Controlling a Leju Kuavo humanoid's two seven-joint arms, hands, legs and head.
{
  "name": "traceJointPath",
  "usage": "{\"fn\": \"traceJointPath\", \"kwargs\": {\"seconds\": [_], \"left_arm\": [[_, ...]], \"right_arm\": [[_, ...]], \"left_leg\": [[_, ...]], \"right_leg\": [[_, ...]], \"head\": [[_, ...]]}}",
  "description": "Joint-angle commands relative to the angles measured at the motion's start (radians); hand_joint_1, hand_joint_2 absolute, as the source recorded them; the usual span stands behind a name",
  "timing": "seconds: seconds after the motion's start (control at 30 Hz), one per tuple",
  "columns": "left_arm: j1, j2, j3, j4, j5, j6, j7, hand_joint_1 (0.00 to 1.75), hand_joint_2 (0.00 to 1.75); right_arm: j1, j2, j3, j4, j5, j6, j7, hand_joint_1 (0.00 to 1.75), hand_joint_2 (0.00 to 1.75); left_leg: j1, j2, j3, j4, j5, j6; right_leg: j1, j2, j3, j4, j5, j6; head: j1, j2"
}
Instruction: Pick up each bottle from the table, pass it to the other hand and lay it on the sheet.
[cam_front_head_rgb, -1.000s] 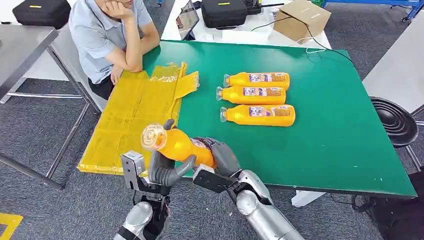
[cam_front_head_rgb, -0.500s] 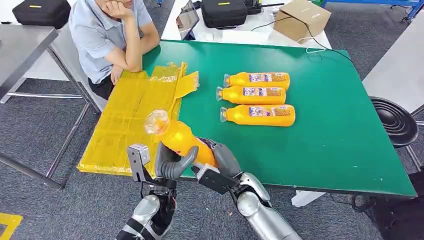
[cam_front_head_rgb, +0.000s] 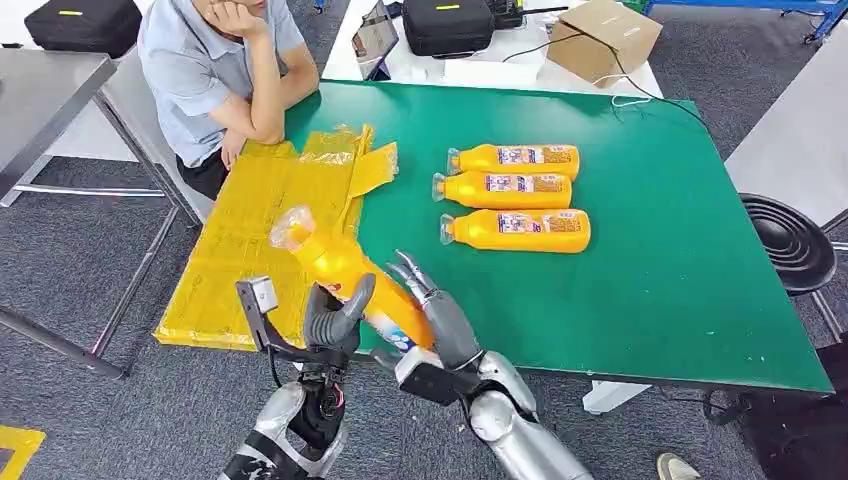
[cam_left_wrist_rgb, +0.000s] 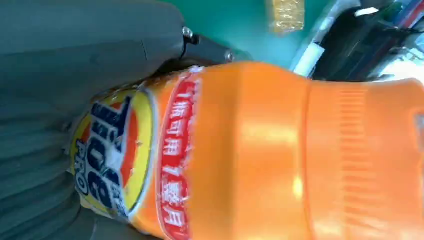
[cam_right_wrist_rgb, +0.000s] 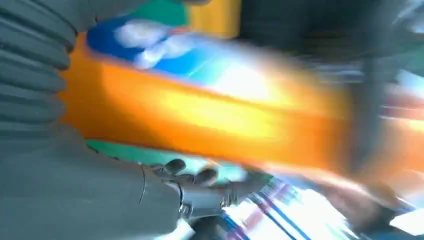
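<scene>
Near the yellow sheet (cam_front_head_rgb: 262, 230), my left robot hand (cam_front_head_rgb: 335, 318) grips the orange bottle (cam_front_head_rgb: 352, 277); the right robot hand (cam_front_head_rgb: 437, 312) looks spread beside it. I judge the handover nearly done. Next: lay it on the sheet.

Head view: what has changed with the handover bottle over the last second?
The held bottle has swung its cap end toward the yellow sheet. The left hand grips it; the right hand has spread its fingers and is letting go. The three bottles on the table and the person stayed put.
</scene>
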Motion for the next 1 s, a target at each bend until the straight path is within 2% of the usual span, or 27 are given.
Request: {"fn": "traceJointPath", "kwargs": {"seconds": [0.03, 0.13, 0.2, 0.23, 0.43, 0.5, 0.53, 0.67, 0.7, 0.77, 0.97, 1.0], "left_arm": [[-0.089, 0.118, -0.042, 0.083, -0.096, 0.052, -0.026, 1.75, 1.75], [-0.078, 0.211, -0.018, 0.077, -0.196, 0.051, -0.022, 1.75, 1.75], [-0.072, 0.250, 0.018, 0.072, -0.300, 0.054, -0.003, 1.75, 1.75], [-0.062, 0.262, 0.060, 0.058, -0.330, 0.029, 0.009, 1.75, 1.75], [-0.055, 0.240, 0.085, 0.050, -0.360, 0.010, 0.021, 1.75, 1.75], [-0.070, 0.263, 0.089, 0.061, -0.434, 0.064, 0.037, 1.75, 1.75], [-0.090, 0.292, 0.081, 0.074, -0.505, 0.091, 0.043, 1.75, 1.75], [-0.150, 0.331, 0.153, 0.081, -0.711, 0.142, 0.064, 1.75, 1.75], [-0.183, 0.358, 0.136, 0.092, -0.846, 0.189, 0.087, 1.75, 1.75], [-0.271, 0.381, 0.148, 0.138, -1.040, 0.141, 0.189, 1.75, 1.75], [-0.433, 0.354, 0.167, 0.391, -1.289, 0.086, 0.221, 1.75, 1.75], [-0.453, 0.353, 0.146, 0.439, -1.331, 0.079, 0.208, 1.75, 1.75]], "right_arm": [[0.080, -0.037, 0.042, -0.222, 0.015, -0.215, -0.067, 0.00, 0.00], [0.087, -0.052, 0.022, -0.225, 0.050, -0.260, -0.075, 0.00, 0.00], [0.121, -0.049, -0.019, -0.267, 0.064, -0.354, -0.119, 0.00, 0.00], [0.137, -0.062, -0.027, -0.297, 0.067, -0.365, -0.121, 0.00, 0.00], [0.138, -0.060, -0.029, -0.299, 0.066, -0.366, -0.121, 0.00, 0.00], [0.157, -0.047, -0.076, -0.307, 0.097, -0.398, -0.123, 0.00, 0.00], [0.171, -0.037, -0.112, -0.327, 0.101, -0.398, -0.123, 0.00, 0.00], [0.198, -0.020, -0.152, -0.404, 0.076, -0.398, -0.123, 0.00, 0.00], [0.196, -0.023, -0.135, -0.421, 0.056, -0.398, -0.123, 0.00, 0.00], [0.195, -0.006, -0.127, -0.424, 0.013, -0.390, -0.123, 0.00, 0.00], [0.174, 0.010, -0.100, -0.417, 0.036, -0.398, -0.123, 0.00, 0.00], [0.173, 0.014, -0.101, -0.410, 0.049, -0.398, -0.123, 0.00, 1.75]], "left_leg": [[0.001, -0.003, 0.002, 0.000, -0.001, -0.002], [0.000, 0.001, 0.002, -0.002, 0.000, -0.001], [0.000, 0.003, 0.002, -0.002, 0.000, -0.001], [0.001, 0.003, 0.003, -0.002, 0.000, -0.002], [0.001, 0.001, 0.002, -0.001, -0.001, -0.001], [0.001, 0.000, 0.001, 0.000, 0.000, -0.001], [0.001, 0.000, 0.001, -0.001, 0.000, -0.001], [0.001, -0.001, -0.001, 0.000, 0.001, -0.002], [0.001, -0.001, -0.001, 0.000, 0.000, -0.001], [0.002, 0.000, -0.003, 0.001, 0.001, -0.002], [0.003, -0.002, -0.001, 0.000, 0.003, -0.003], [0.003, -0.001, 0.000, 0.001, 0.003, -0.003]], "right_leg": [[0.001, -0.004, 0.003, 0.000, -0.002, -0.003], [0.001, 0.000, 0.001, -0.001, 0.000, -0.002], [0.000, 0.001, 0.001, -0.001, 0.000, -0.002], [0.001, 0.001, 0.002, -0.002, 0.001, -0.003], [0.001, 0.000, 0.002, -0.001, -0.001, -0.002], [0.001, -0.001, 0.002, -0.001, -0.001, -0.002], [0.001, -0.001, 0.001, 0.000, 0.000, -0.002], [0.001, -0.002, -0.001, 0.001, 0.000, -0.003], [0.001, -0.001, -0.001, 0.001, 0.000, -0.002], [0.002, -0.001, -0.002, 0.002, 0.000, -0.002], [0.002, -0.003, -0.001, 0.002, 0.002, -0.005], [0.003, -0.002, 0.000, 0.002, 0.002, -0.006]], "head": [[0.000, 0.000], [0.000, 0.000], [0.000, 0.000], [0.000, 0.000], [0.000, 0.000], [0.000, 0.000], [0.000, 0.000], [0.001, 0.000], [0.001, 0.000], [0.001, 0.000], [0.000, 0.000], [0.000, 0.000]]}}
